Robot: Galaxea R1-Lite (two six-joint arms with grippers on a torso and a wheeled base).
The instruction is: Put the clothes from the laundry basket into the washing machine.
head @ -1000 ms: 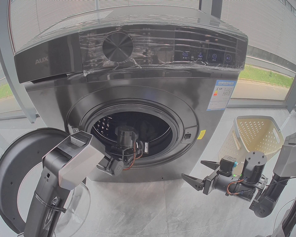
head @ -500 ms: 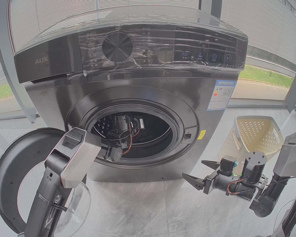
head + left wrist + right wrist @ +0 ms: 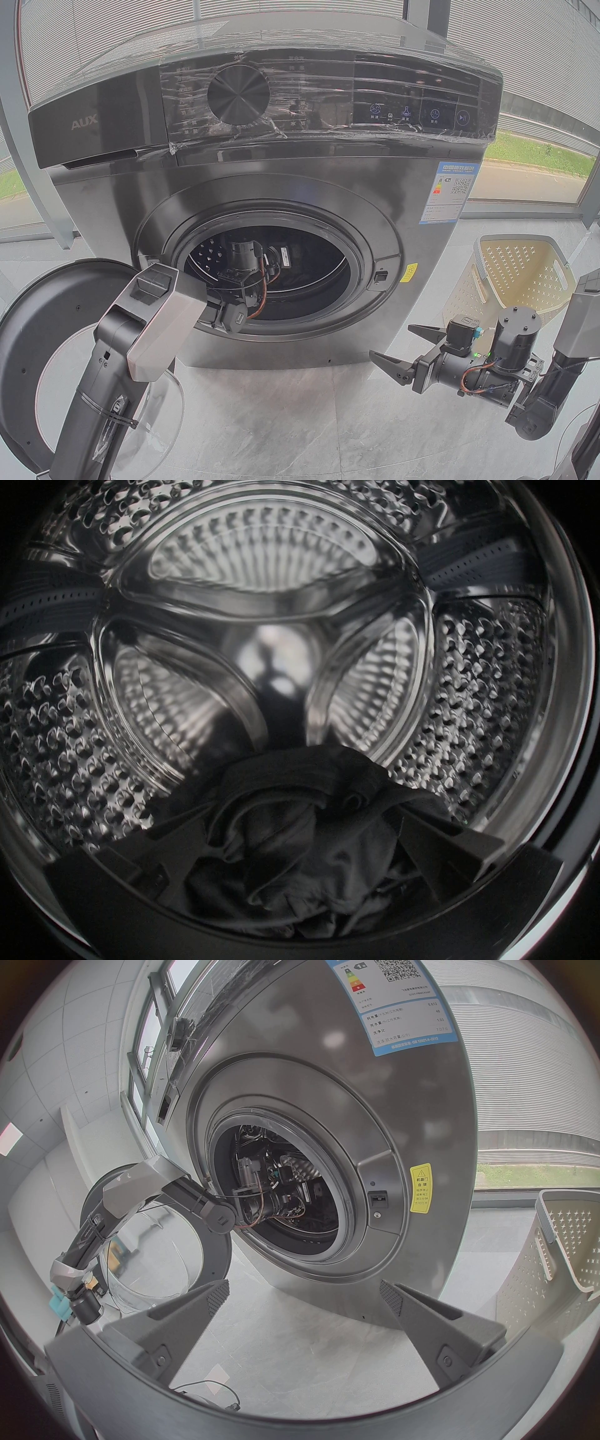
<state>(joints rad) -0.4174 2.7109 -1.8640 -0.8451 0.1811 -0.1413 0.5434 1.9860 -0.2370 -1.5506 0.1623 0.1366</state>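
Within the last second the left arm [image 3: 156,319] has lifted off the door sill and pushed deeper into the washing machine [image 3: 387,206], and is still moving. The left jaws stand wide apart and hold nothing. The dark clothes [image 3: 281,867] lie heaped at 6 o'clock on the drum [image 3: 500,686] floor, between and just beyond them (released, I judge). The right jaws, spread and empty, have not stirred, at 5 o'clock from the opening near the laundry basket [image 3: 519,262]. Withdrawal looks next.
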